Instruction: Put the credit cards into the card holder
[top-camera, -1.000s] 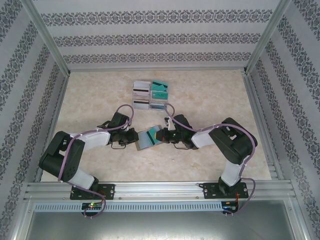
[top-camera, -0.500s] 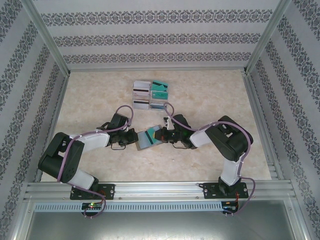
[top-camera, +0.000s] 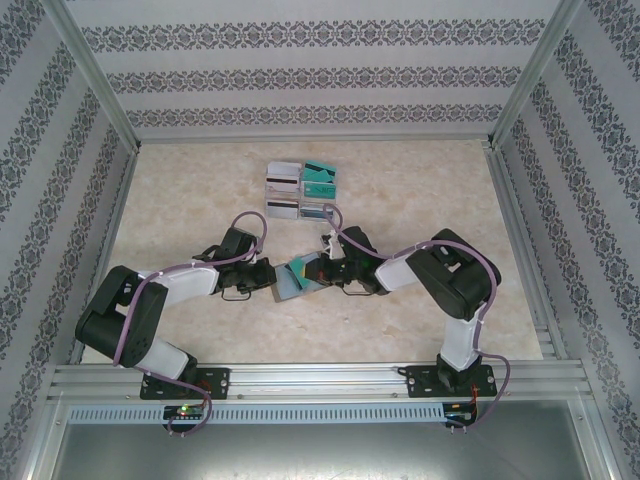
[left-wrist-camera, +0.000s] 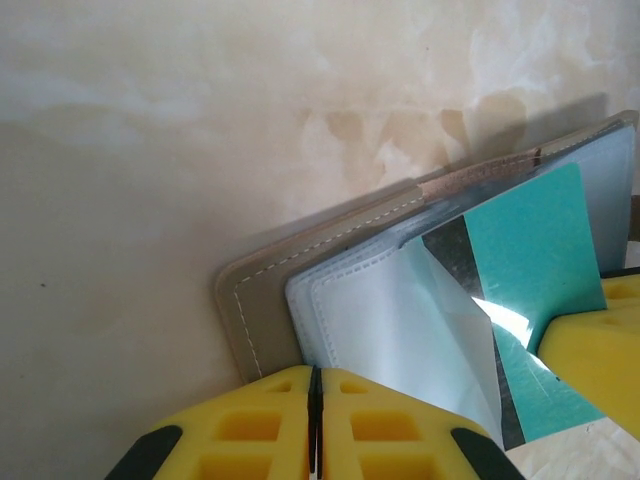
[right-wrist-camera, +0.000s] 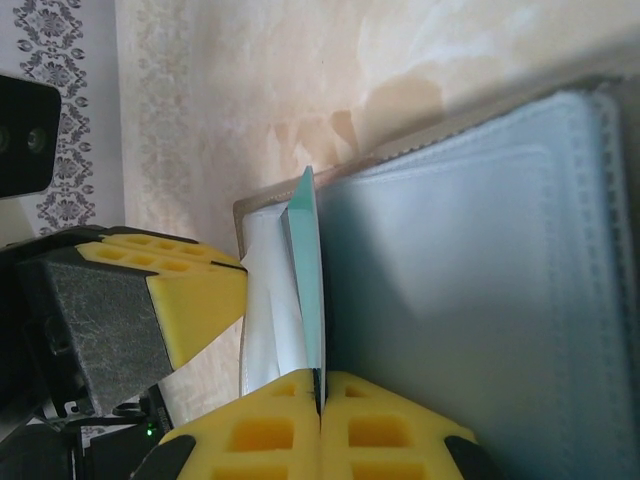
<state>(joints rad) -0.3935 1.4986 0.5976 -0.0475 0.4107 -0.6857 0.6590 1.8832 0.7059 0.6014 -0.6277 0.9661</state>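
Patterned wallpaper walls enclose the marbled beige table where I work. Between my two arms the grey card holder lies open on the table, its bluish-grey pockets facing up. My left jaws are closed on its near edge, the yellow pads pressed together over the stitched border. My right jaws are pinched shut on a teal credit card with a dark stripe. That card lies against the holder's inside. One corner is tucked under a clear pocket flap, while the rest sticks out toward my right jaws. Seen from my right wrist, the card stands edge-on just beside the pocket panel. Well apart, at the far middle of the table, a clear six-compartment tray holds more credit cards, teal and white-grey.
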